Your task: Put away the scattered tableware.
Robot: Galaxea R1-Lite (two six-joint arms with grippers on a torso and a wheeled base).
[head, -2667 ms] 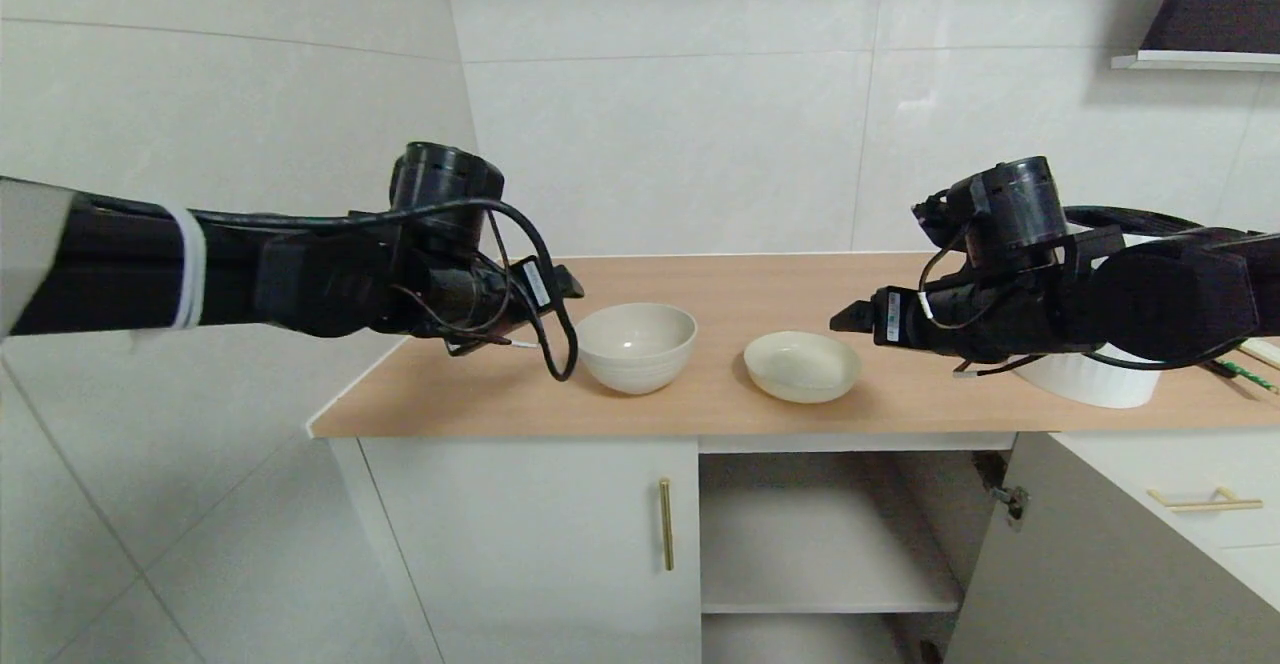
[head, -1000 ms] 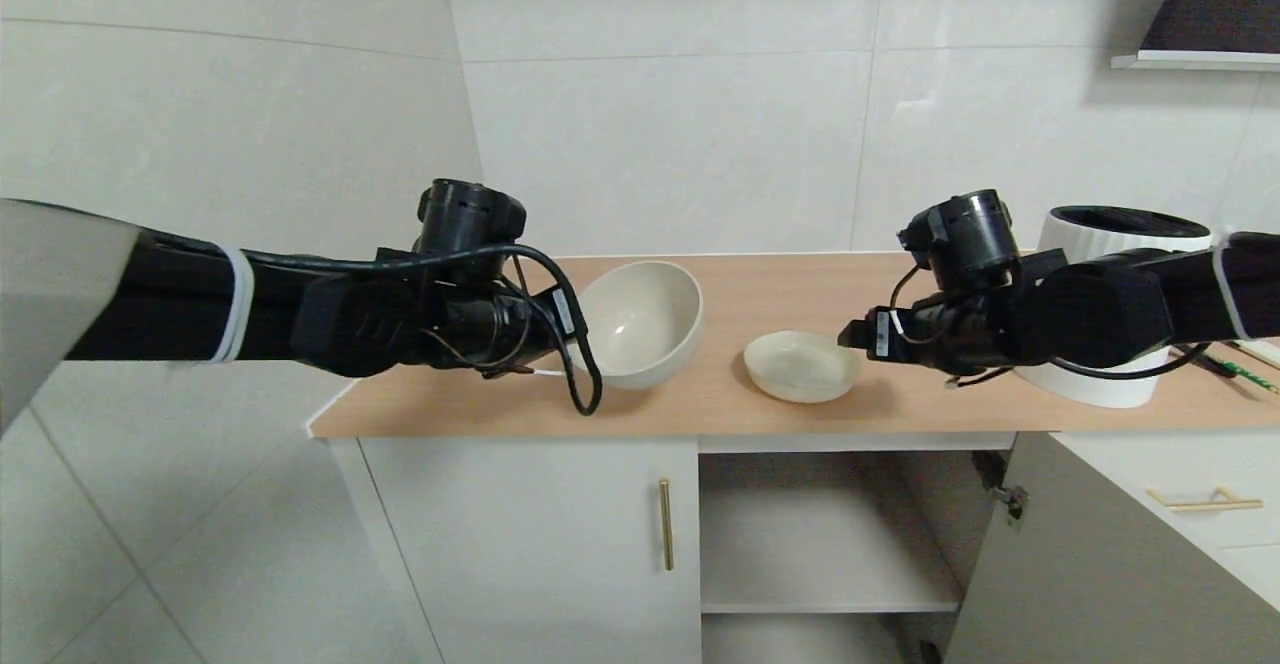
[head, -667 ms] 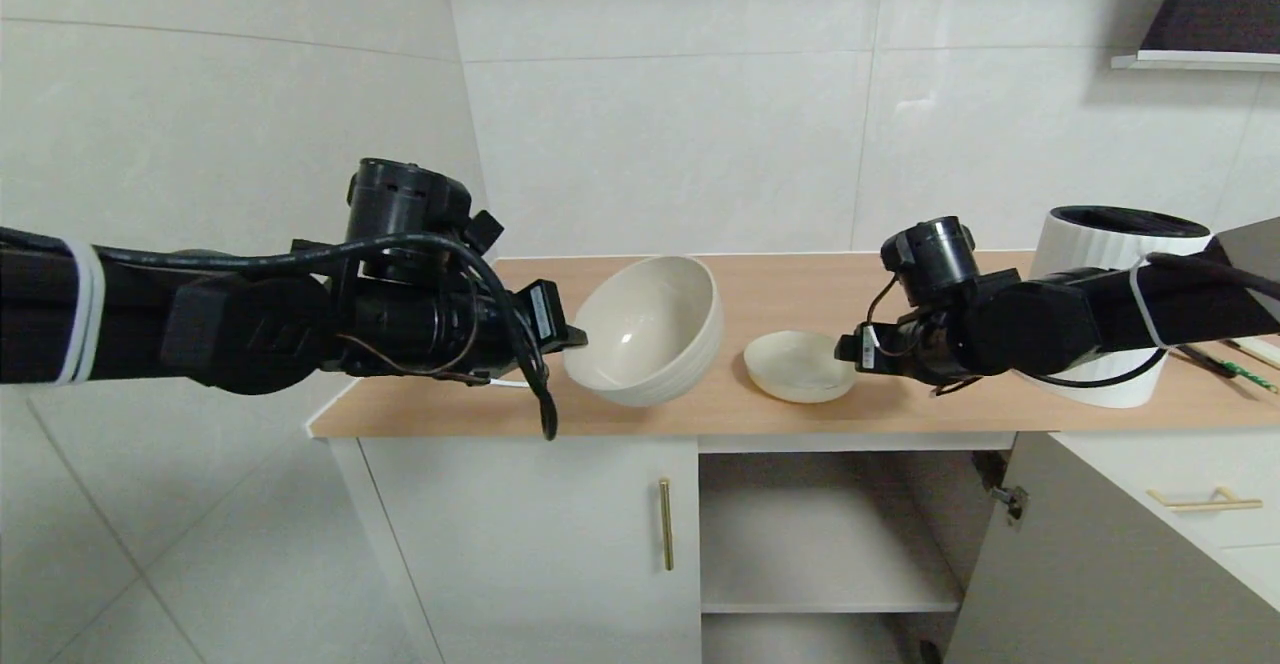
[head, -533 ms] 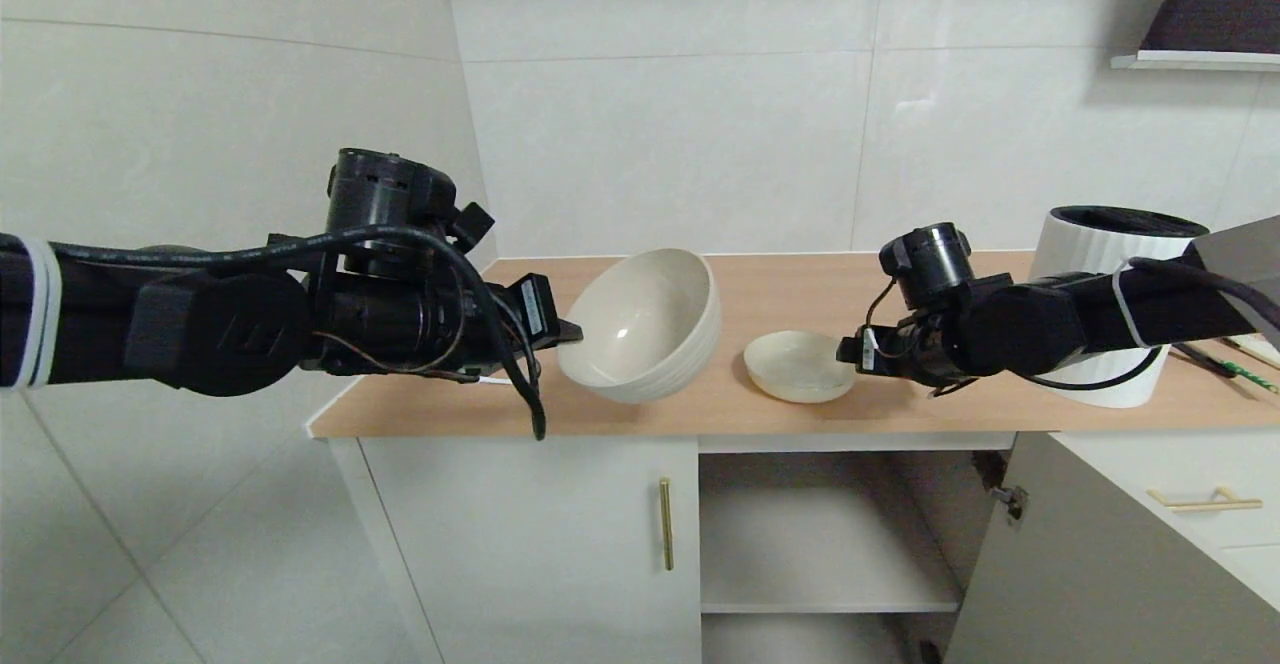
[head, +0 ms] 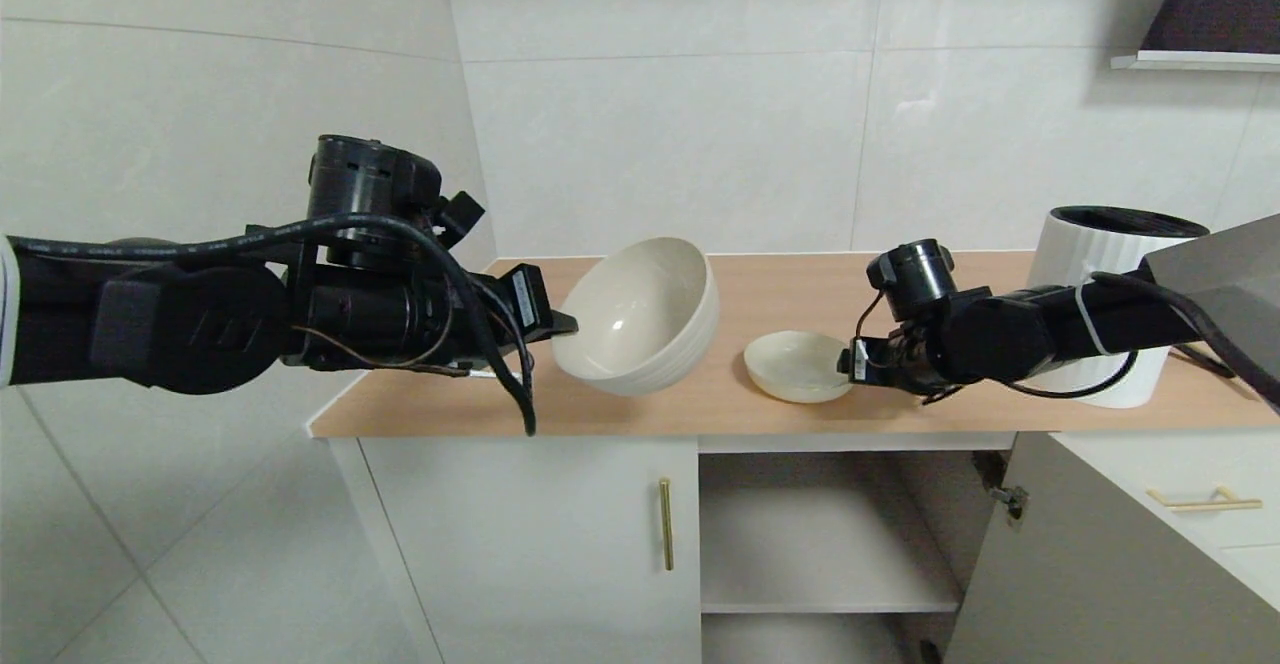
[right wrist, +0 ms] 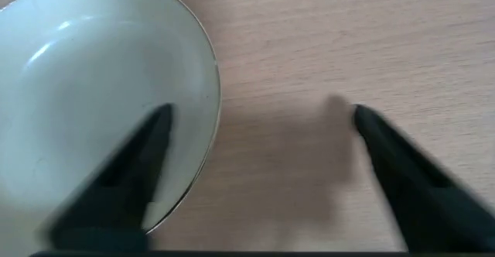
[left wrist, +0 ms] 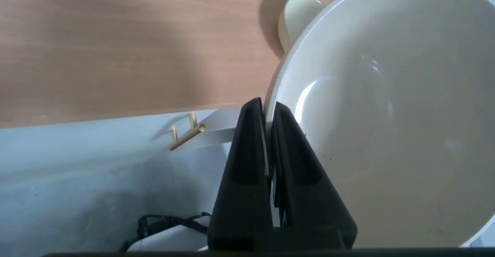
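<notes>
L end effector [head: 566, 326] pinches tilted cream bowl [head: 640, 314] rim; R end effector [right wrist: 263, 156] wide astride dish [head: 795, 364] rim.

A kitchen: wooden countertop [head: 760, 294] beneath the jaws, white cabinets [head: 520, 544] lower still, tiled wall [head: 660, 124] beyond (range hood [head: 1215, 4] overhead)

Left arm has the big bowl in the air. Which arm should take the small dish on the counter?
Right. The right gripper is open, with the rim of the small dish between its fingers. The left gripper is shut on the rim of the large bowl, which is lifted and tilted.
</notes>
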